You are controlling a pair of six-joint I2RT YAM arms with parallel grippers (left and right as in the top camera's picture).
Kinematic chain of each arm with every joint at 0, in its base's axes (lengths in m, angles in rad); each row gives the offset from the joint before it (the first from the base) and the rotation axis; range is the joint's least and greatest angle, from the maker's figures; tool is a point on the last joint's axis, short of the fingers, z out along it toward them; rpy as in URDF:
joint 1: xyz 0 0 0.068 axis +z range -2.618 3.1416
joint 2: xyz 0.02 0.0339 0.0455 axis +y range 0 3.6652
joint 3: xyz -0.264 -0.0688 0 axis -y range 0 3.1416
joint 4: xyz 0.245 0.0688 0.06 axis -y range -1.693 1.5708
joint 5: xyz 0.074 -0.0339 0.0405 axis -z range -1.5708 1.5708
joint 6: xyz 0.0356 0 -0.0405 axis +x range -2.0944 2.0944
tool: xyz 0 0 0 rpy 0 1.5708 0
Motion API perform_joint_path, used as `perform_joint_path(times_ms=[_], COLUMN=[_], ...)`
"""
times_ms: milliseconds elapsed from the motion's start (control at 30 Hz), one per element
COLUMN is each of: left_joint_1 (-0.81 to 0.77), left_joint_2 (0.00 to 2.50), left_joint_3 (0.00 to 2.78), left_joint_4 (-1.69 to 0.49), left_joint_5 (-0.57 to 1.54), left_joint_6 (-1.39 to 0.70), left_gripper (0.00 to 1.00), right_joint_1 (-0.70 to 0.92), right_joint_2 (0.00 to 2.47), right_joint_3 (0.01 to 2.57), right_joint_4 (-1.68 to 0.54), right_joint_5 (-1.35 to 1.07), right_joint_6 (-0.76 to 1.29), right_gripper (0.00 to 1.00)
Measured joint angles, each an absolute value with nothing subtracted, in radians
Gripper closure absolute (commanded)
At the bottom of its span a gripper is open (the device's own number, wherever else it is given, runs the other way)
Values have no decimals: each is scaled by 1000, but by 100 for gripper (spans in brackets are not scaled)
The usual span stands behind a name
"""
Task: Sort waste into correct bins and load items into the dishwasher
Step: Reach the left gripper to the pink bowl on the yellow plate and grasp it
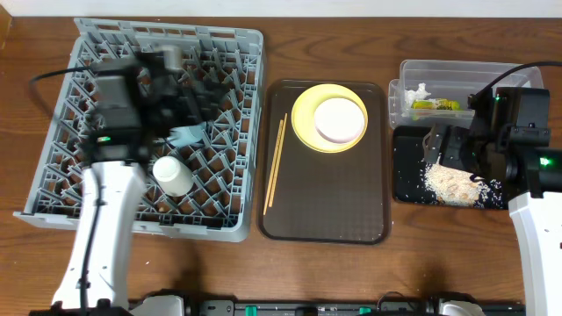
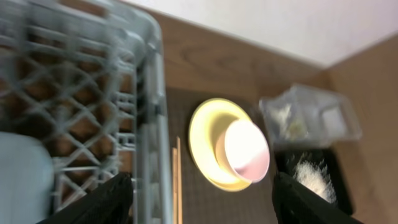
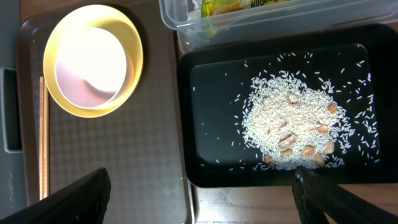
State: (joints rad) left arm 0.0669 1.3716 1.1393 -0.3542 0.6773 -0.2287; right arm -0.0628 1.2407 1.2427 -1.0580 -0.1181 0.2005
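The grey dishwasher rack (image 1: 233,189) holds the light blue bowl (image 1: 186,136) and the small cream cup (image 1: 173,174). My left gripper (image 1: 206,101) hovers open and empty over the rack's right part; it also shows in the left wrist view (image 2: 199,199). The yellow plate (image 1: 303,118) carries the white bowl (image 1: 340,119), and the chopsticks (image 1: 276,162) lie beside it. The clear tub (image 1: 457,75) holds the tissue (image 1: 420,91) and the wrapper (image 1: 435,104). The black tray (image 1: 408,167) holds the rice scraps (image 1: 452,184). My right gripper (image 1: 442,145) is open and empty above the black tray (image 3: 211,93).
The plate, white bowl and chopsticks lie on a large brown serving tray (image 1: 325,211) between the rack and the bins. The clear tub touches the black tray's far edge. Wooden table shows along the front edge.
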Motion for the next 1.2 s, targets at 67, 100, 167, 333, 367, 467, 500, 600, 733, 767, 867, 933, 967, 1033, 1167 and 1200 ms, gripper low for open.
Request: perform_joint_path(times_ms=[67, 100, 167, 333, 367, 467, 500, 600, 733, 767, 867, 933, 967, 1033, 1167, 1200], left_joint_1=[-67, -109, -200, -388, -427, -501, -525, -597, -681, -699, -725, -732, -734, -734, -734, -734], left_joint_2=[1380, 1386, 1412, 1518, 1555, 1639, 1673, 1781, 1890, 1911, 1945, 1965, 1985, 2007, 2040, 2041], left_joint_3=[1144, 1156, 1204, 1355, 1373, 1377, 1377, 1377, 1377, 1377, 1377, 1377, 1377, 1377, 1377, 1377], left_joint_4=[-363, -373, -402, -450, -438, -403, -393, -360, -309, -289, -250, -234, -230, -230, -230, -231], left_joint_5=[584, 538, 455, 250, 222, 183, 176, 162, 150, 150, 150, 150, 150, 150, 149, 149], left_joint_6=[-224, -220, -204, -133, -106, -46, -24, 31, 91, 107, 133, 141, 147, 154, 161, 167], left_gripper=[28, 28, 28, 28, 28, 28, 28, 28, 29, 29, 29, 33, 33, 34, 55, 60], right_joint_1=[-63, -63, -63, -63, -62, -63, -63, -63, -63, -63, -63, -63, -63, -63, -63, -63], right_joint_2=[1241, 1241, 1241, 1241, 1241, 1241, 1241, 1241, 1241, 1241, 1241, 1241, 1241, 1241, 1241, 1241], right_joint_3=[1243, 1243, 1243, 1243, 1243, 1243, 1243, 1243, 1243, 1243, 1243, 1243, 1243, 1243, 1243, 1243], right_joint_4=[-1058, -1058, -1058, -1058, -1058, -1058, -1058, -1058, -1058, -1058, -1059, -1063, -1066, -1066, -1066, -1066], right_joint_5=[-115, -115, -114, -114, -114, -113, -113, -113, -112, -112, -112, -111, -112, -111, -111, -112], right_joint_6=[202, 202, 202, 202, 202, 202, 202, 202, 202, 202, 202, 202, 202, 202, 202, 202], right_gripper=[8, 8, 8, 8, 8, 8, 8, 8, 8, 8, 8, 8, 8, 8, 8, 8])
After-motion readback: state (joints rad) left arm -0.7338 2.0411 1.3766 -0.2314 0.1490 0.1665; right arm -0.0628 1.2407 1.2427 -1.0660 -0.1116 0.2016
